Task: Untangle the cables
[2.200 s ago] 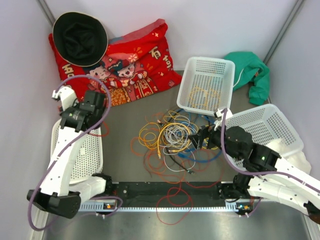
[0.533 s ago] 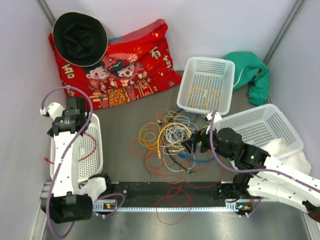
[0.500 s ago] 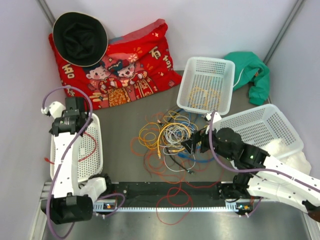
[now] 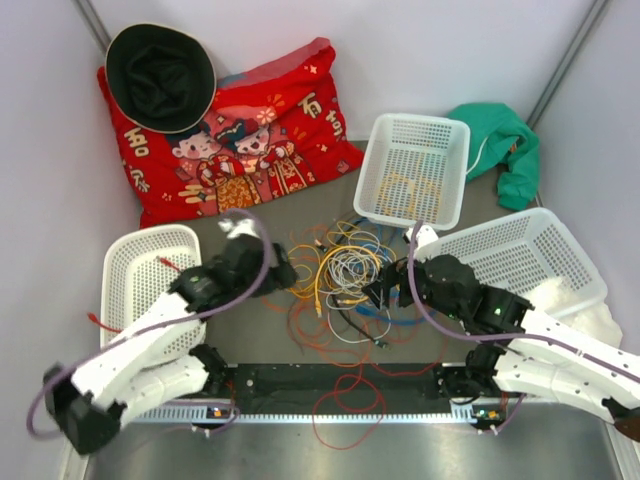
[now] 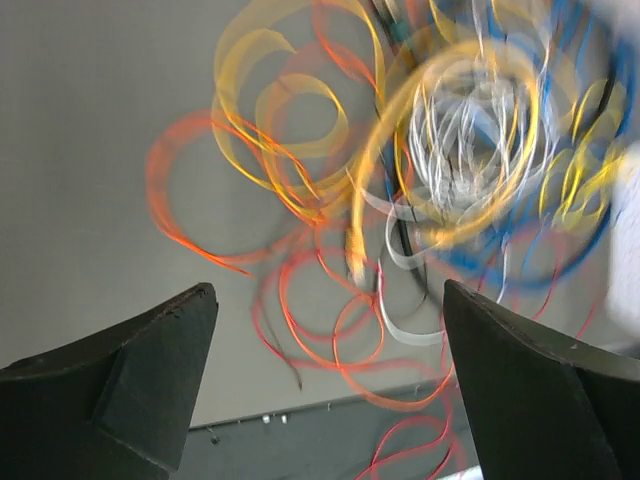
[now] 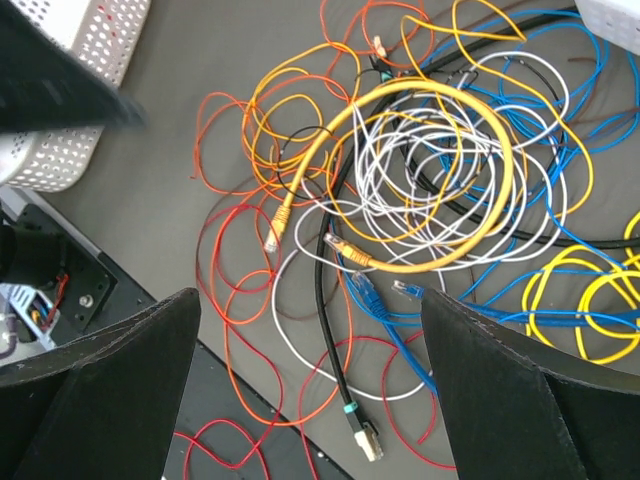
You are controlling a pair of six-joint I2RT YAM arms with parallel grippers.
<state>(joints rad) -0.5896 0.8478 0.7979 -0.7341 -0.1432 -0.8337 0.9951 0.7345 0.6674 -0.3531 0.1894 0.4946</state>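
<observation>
Top external view: the cables (image 4: 340, 275) are seen heaped mid-way across the table (image 4: 330, 205), flanked by the left tool (image 4: 282, 270) and right tool (image 4: 378, 290). Both are spread wide, probably for pulling strands from opposite sides.

Partly legible gold characters on red cushion (image 4: 285, 125)

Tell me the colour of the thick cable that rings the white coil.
Yellow; the thick cable shows best in the right wrist view.
</observation>
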